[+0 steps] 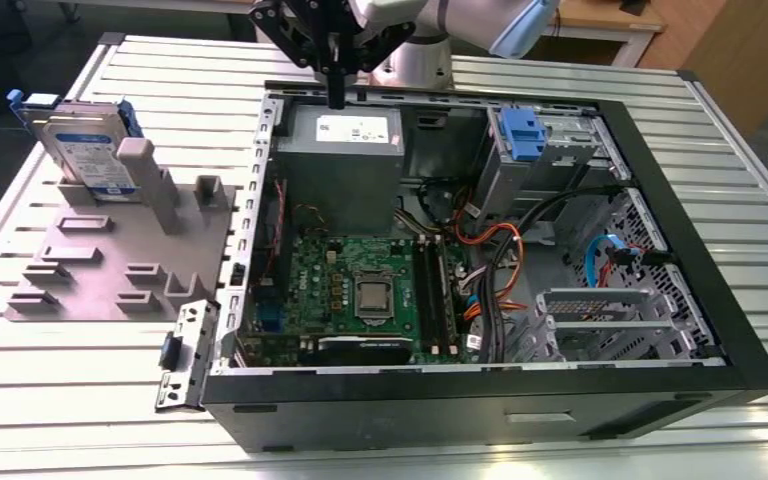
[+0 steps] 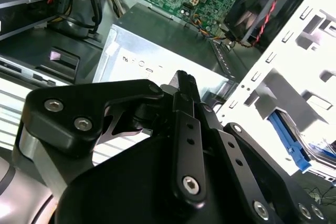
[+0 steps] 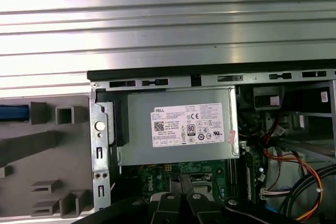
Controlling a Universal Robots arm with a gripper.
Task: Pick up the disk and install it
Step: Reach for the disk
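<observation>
Ribbed metal surface (image 1: 51, 400) under everything, slatted from edge to edge. On it, largest by far, an open desktop computer case (image 1: 491, 385), laid on its side with the cover off, presumably to leave the interior reachable from above. Inside, toward the far wall, a grey metal power supply (image 1: 344, 150) with a white sticker; below it the green motherboard (image 1: 357, 290); toward the exterior view's right a metal drive cage (image 1: 558, 150) with a small blue tab (image 1: 523, 133), and orange, black and red cables (image 1: 491, 250) bundled between. Beside the case, on the exterior view's left, a grey fixture plate (image 1: 91, 270) with raised blocks and slots, apparently meant to prop parts in a known pose. Standing upright in that fixture, a grey post (image 1: 137, 165) just beside it: the disk (image 1: 84, 150), silver with a white-and-blue label and a blue carrier frame, edge up and so easy to pinch from above. Not yet picked up, well apart from the drive cage. Above the far rim of the case, over the power supply: the hand (image 1: 337, 98), black, pointing straight down, closed and empty. Well apart from the disk, nearer the power supply than anything else. Same closed fingertips (image 2: 184, 80) in the second wrist view, pressed together with nothing between, the power supply's casing just beyond.
</observation>
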